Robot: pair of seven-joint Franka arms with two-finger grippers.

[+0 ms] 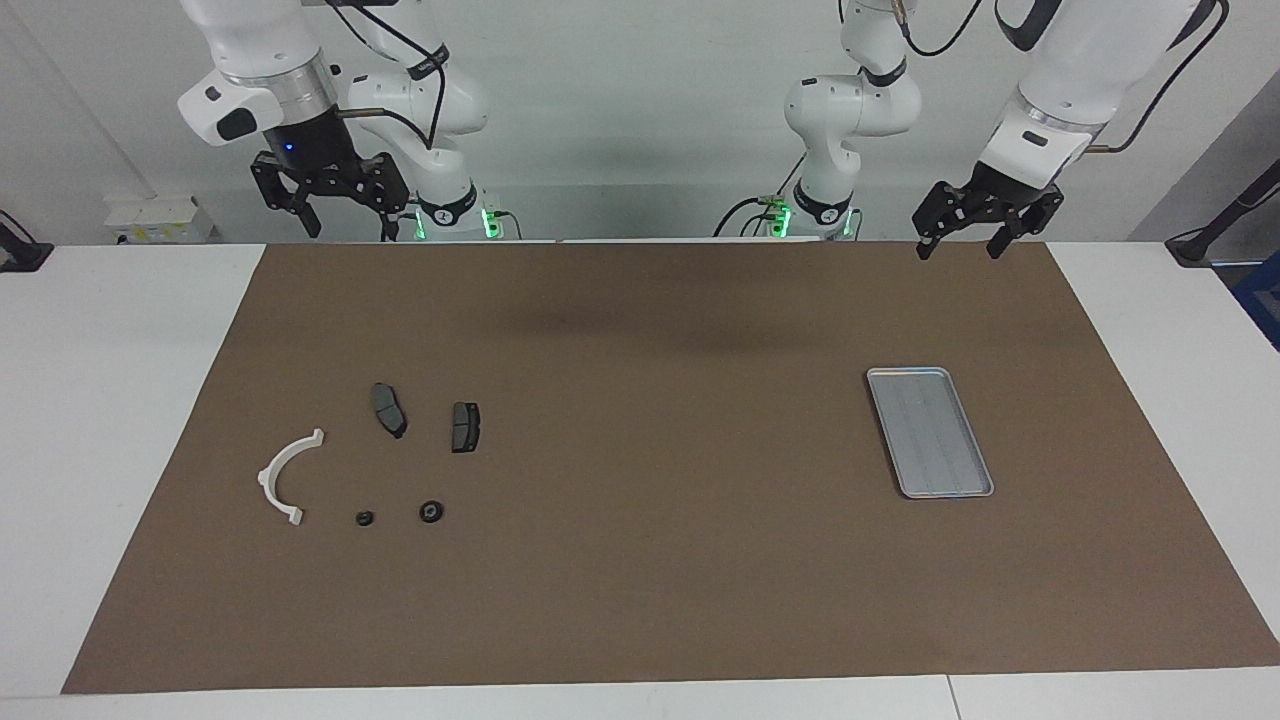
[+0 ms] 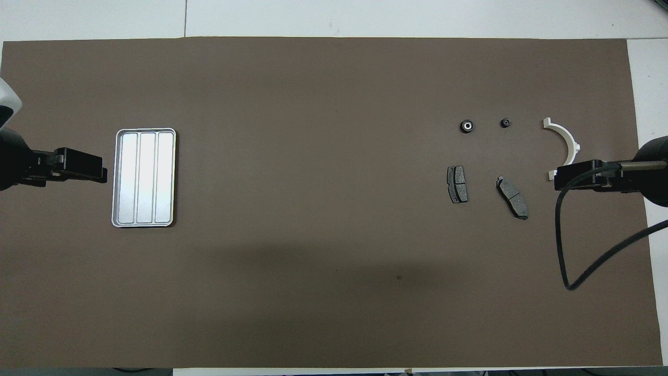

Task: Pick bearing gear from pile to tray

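The pile lies toward the right arm's end of the brown mat. It holds a white semicircular bracket (image 1: 285, 475) (image 2: 566, 143), two dark grey brake-pad plates (image 1: 388, 408) (image 1: 465, 426) and two small black rings. The larger ring (image 1: 431, 511) (image 2: 466, 126) has a pale centre; the smaller ring (image 1: 365, 518) (image 2: 505, 122) lies beside it. The silver tray (image 1: 930, 432) (image 2: 144, 177) lies empty toward the left arm's end. My right gripper (image 1: 347, 218) (image 2: 559, 180) hangs open and empty, high over the mat's edge by its base. My left gripper (image 1: 961, 245) (image 2: 99, 174) hangs open and empty too.
The brown mat (image 1: 650, 450) covers most of the white table (image 1: 120, 330). A black cable (image 2: 561, 235) loops down from the right arm. In the overhead view the raised right gripper overlaps one end of the bracket.
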